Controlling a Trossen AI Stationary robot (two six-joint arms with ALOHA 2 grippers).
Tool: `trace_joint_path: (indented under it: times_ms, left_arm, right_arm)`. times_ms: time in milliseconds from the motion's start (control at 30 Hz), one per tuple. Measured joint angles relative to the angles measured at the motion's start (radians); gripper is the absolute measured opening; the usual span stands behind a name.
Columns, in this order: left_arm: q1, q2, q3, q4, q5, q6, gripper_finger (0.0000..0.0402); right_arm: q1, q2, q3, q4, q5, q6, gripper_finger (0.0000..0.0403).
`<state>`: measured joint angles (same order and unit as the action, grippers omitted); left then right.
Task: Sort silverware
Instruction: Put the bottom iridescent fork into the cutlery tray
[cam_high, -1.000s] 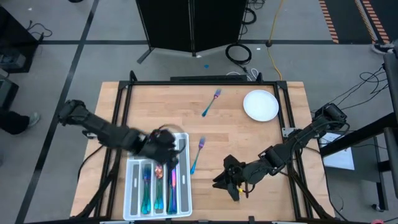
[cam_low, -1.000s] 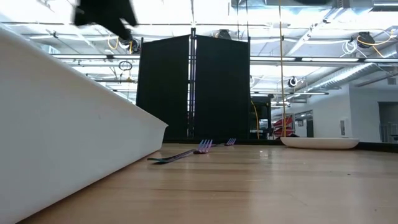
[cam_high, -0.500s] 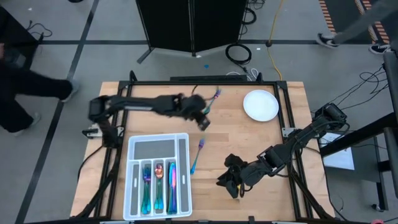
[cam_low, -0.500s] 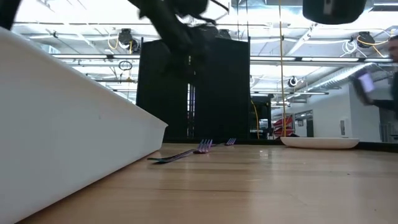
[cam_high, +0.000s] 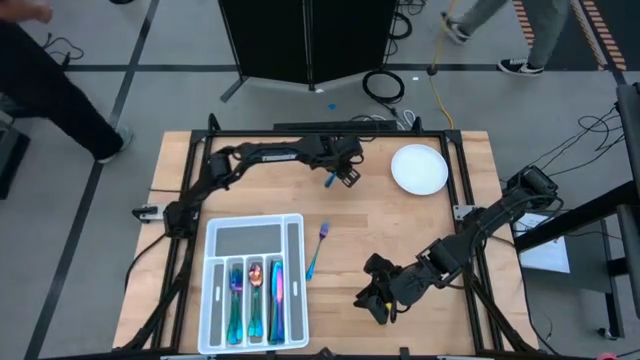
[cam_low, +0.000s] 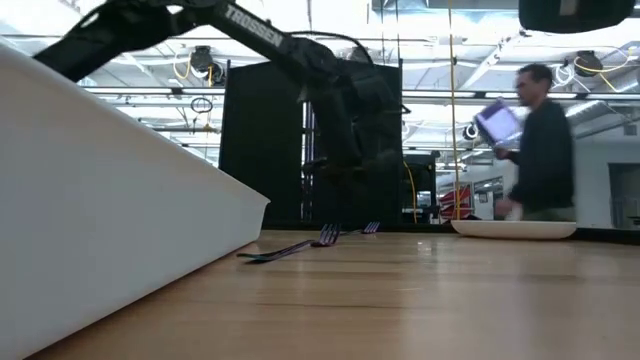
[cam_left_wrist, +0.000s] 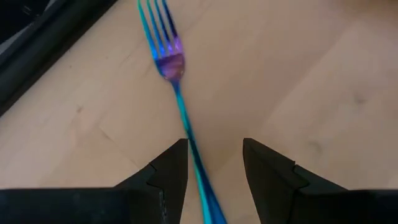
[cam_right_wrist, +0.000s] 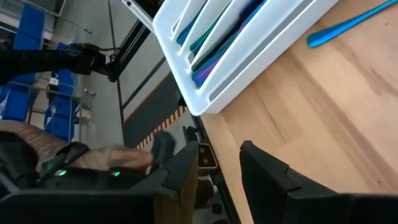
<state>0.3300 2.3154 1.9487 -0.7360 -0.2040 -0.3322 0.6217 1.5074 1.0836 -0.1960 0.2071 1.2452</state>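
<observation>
Iridescent fork (cam_left_wrist: 176, 81) lies between my left claw's (cam_left_wrist: 214, 163) spread fingers, handle running back under the wrist.

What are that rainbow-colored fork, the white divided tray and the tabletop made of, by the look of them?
Fork: probably metal with an iridescent coating; it gleams teal, blue and purple along a thin, slim handle.
Tray: likely molded plastic; plain white, smooth, with thin walls and rounded corners.
Tabletop: looks like wood, perhaps butcher block; pale planks with visible grain and seams.
</observation>
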Motion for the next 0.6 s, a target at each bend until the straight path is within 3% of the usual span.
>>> trace_joint_path:
  times_ms: [267,433,600]
  left_arm:
    - [0.026,0.049,0.047,-0.008,0.027,0.011,0.0155]
    - [0.044,0.047,0.065,-0.006,0.144,0.005,0.0154]
    - [0.062,0.047,0.064,-0.009,0.168,-0.038,0.0154]
  right_arm:
    - [0.015,0.000,0.000,0.000,0.000,0.011,0.0105]
    - [0.015,0.000,0.000,0.003,0.000,0.012,0.0105]
    - [0.015,0.000,0.000,0.008,-0.001,0.045,0.0105]
